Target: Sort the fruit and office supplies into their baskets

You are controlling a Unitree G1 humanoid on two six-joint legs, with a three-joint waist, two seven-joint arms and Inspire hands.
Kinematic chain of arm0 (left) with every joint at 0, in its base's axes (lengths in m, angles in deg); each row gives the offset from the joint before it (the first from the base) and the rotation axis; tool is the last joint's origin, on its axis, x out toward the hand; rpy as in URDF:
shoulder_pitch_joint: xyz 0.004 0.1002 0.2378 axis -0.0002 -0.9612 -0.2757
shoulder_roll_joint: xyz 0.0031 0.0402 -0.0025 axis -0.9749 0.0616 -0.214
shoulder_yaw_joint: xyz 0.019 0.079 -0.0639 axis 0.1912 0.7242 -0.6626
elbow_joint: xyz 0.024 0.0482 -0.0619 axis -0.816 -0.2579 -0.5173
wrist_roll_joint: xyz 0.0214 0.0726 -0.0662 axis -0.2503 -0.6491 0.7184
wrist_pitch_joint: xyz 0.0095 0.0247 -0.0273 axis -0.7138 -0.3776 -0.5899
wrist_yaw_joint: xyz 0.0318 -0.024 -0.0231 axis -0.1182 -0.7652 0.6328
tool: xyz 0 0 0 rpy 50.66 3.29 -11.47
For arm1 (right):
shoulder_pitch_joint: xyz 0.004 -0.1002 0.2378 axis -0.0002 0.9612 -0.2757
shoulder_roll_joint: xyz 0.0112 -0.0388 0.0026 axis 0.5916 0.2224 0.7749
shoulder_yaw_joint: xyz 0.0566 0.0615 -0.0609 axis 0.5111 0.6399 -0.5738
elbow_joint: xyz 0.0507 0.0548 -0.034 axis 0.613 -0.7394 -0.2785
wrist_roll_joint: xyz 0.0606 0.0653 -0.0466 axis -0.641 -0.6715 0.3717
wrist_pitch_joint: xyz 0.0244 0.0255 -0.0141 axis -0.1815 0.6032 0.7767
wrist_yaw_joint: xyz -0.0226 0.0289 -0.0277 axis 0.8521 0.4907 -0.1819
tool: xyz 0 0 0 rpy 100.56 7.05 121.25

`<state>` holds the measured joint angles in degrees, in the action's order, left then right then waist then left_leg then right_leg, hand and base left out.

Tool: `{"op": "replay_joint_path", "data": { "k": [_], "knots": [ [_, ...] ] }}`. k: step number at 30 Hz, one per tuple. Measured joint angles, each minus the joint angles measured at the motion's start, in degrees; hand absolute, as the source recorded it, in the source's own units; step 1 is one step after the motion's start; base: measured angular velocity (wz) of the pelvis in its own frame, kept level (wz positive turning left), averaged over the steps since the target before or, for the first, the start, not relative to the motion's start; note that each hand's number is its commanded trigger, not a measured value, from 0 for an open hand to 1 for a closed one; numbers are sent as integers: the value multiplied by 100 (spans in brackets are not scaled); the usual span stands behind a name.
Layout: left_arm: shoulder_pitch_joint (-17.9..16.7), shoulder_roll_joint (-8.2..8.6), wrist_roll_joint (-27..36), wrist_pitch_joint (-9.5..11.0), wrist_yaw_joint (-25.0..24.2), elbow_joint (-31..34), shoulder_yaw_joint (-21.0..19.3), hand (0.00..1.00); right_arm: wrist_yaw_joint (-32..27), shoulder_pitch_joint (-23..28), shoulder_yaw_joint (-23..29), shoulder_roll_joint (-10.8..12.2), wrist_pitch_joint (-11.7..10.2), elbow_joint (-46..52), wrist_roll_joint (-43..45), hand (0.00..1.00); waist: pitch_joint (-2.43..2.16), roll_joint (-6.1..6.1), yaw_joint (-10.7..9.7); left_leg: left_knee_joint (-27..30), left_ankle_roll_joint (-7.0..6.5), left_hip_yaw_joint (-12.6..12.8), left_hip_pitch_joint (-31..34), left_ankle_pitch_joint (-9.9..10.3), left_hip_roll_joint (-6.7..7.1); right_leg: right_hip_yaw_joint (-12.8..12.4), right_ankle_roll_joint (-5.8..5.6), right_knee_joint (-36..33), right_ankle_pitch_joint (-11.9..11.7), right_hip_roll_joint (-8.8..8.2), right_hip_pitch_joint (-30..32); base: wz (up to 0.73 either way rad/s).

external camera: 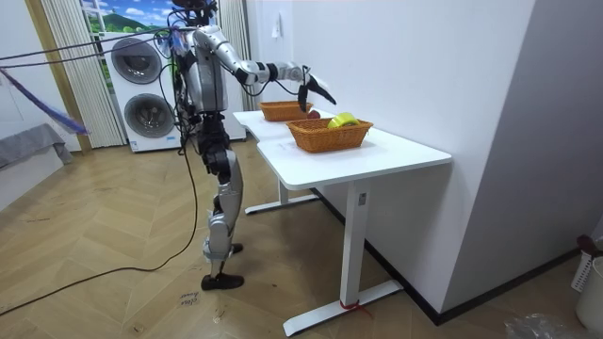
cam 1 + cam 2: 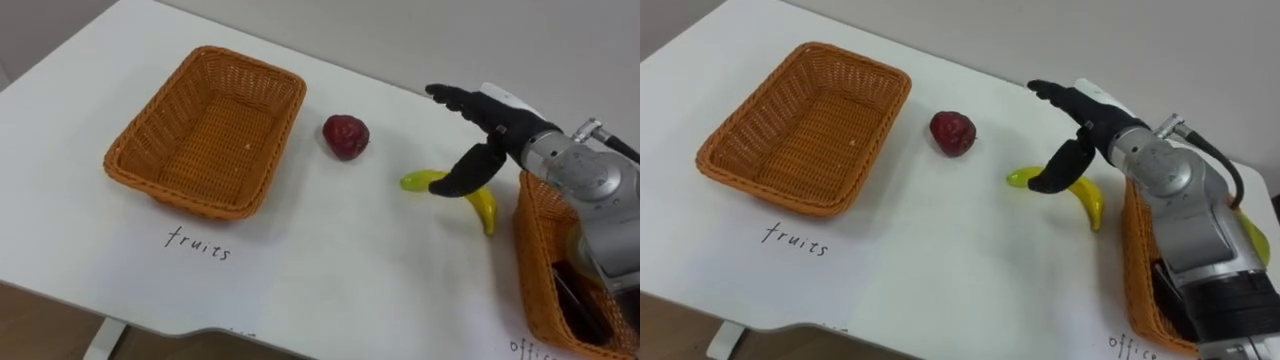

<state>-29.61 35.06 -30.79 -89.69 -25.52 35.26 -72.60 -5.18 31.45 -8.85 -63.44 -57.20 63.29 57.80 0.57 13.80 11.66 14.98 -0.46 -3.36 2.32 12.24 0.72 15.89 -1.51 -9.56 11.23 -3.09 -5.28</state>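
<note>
hovering with fingers spread and empty, the right hand (image 2: 495,125) is above the banana (image 2: 485,210), which lies on the table (image 2: 330,260) right of the fruits basket (image 2: 205,208). a red fruit (image 2: 346,136) lies just beside that empty basket. fruit sorting looks unstarted; the office basket (image 2: 530,270), farther right, holds dark items.

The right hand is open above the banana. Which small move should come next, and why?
Probably lower the right hand and close it round the banana: the hand is open, the banana lies on the table, and the basket marked fruits holds nothing yet.
</note>
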Motion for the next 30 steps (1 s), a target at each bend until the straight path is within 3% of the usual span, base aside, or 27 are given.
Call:
{"op": "replay_joint_path", "data": {
  "k": [3,6,15,18,21,25,30],
  "knots": [
    [36,-16,7,-3,-1,-4,0,0,121,1,-18,-1,51,-279,249,0,31,49,49,35,2,4,64,1,-4,8,5,-3,-3,3,55,0],
    [78,-15,-1,-4,-5,-3,2,0,221,0,-18,-12,133,-522,532,0,16,77,139,49,3,16,118,1,-5,7,18,-8,-11,2,116,-2],
    [130,-34,-7,9,-9,-6,113,0,316,-3,-18,-7,166,-912,1577,0,64,15,272,70,3,14,157,0,-5,5,20,-9,-12,6,145,0],
    [156,-78,-5,19,5,-5,260,0,312,-11,-17,-6,155,-911,1613,0,81,-7,281,68,6,-7,205,-1,-4,27,20,-10,-12,9,173,4],
    [168,-112,-1,26,9,7,407,0,265,-12,-17,-6,158,-923,1607,0,69,11,283,113,12,-17,302,-6,-5,72,21,-16,-13,8,237,6],
    [228,-113,0,27,8,39,448,0,20,-14,-56,-6,157,-982,1607,0,107,-22,281,153,12,-53,385,-6,-2,141,21,-11,-13,5,269,8],
    [297,-132,-1,66,9,69,563,0,-242,-27,-223,-5,155,-1106,1608,0,118,-36,289,209,14,-60,599,-8,-2,141,24,-18,-15,9,454,1]
  ]
}}
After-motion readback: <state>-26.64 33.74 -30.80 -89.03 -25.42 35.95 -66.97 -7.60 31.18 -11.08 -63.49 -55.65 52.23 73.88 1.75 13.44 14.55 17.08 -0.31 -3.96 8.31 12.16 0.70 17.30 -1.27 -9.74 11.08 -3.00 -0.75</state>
